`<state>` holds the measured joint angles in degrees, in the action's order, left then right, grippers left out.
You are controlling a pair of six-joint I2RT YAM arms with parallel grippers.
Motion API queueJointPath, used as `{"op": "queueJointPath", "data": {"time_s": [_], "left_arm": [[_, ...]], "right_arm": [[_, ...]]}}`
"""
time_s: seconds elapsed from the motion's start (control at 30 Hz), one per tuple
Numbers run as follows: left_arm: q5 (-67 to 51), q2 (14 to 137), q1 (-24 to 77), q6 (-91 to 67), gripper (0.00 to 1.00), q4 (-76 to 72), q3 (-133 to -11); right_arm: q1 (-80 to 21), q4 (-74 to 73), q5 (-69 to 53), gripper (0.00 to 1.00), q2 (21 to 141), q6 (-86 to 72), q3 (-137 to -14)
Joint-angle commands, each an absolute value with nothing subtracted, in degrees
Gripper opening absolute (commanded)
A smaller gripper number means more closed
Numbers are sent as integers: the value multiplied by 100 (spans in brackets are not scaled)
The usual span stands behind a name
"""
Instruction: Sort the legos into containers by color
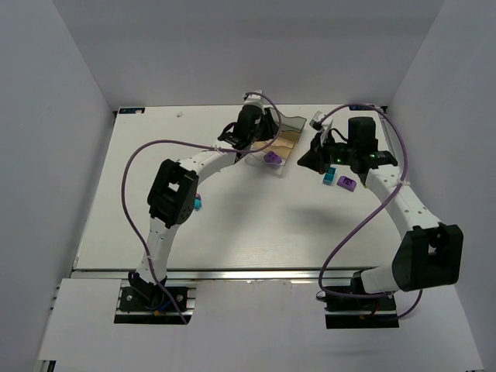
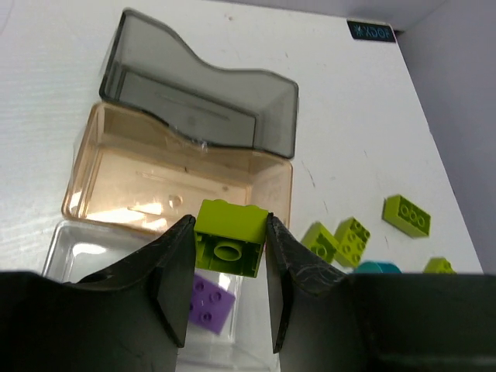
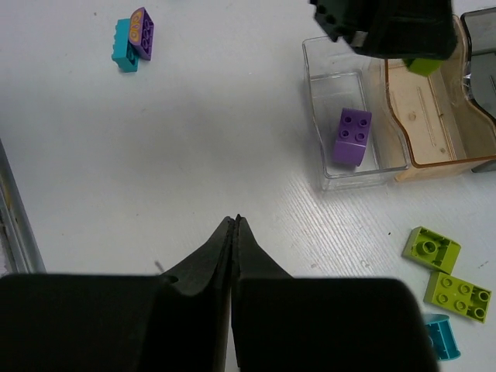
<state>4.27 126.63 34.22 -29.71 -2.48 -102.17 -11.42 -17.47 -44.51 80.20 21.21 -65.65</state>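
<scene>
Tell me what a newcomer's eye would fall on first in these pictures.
The lime green brick clamped in the left gripper, hanging over the containers at the far side of the table. Next, the lone purple brick lying in the clear compartment. The right gripper is shut on nothing, with loose lime bricks beside the containers.

Lime green brick [image 2: 230, 248] in the black left end effector [image 2: 229, 229]! Purple brick [image 3: 352, 136], clear compartment [image 3: 332, 85], amber compartment [image 3: 434, 124], smoky grey compartment [image 2: 201, 93]. Teal-and-purple brick [image 3: 133, 40], orange markings, white bench [image 3: 194, 139].
</scene>
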Motion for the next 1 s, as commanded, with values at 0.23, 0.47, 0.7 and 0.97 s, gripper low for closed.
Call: {"op": "queueJointPath", "data": {"time_s": [0.23,0.47,0.7,0.97], "left_arm": [[967,13807,3349,-2768,5,-360,-11812],[1028,13975,3305,-2804,22,-220,-11953],[1107,13870,3296,-2856,68,-141,-11944],[1011,13290,3296,-2874,72,-185,-11717]], "right_arm": [[-914,-1468,-4351,0,7655,1908,-6302],[-861,-1415,-3868,15,7734,1723,-6302],[-852,-1555,-3384,48,7997,1722,-6486],[-844,-1819,-2875,73,8419,1986,-6943]]}}
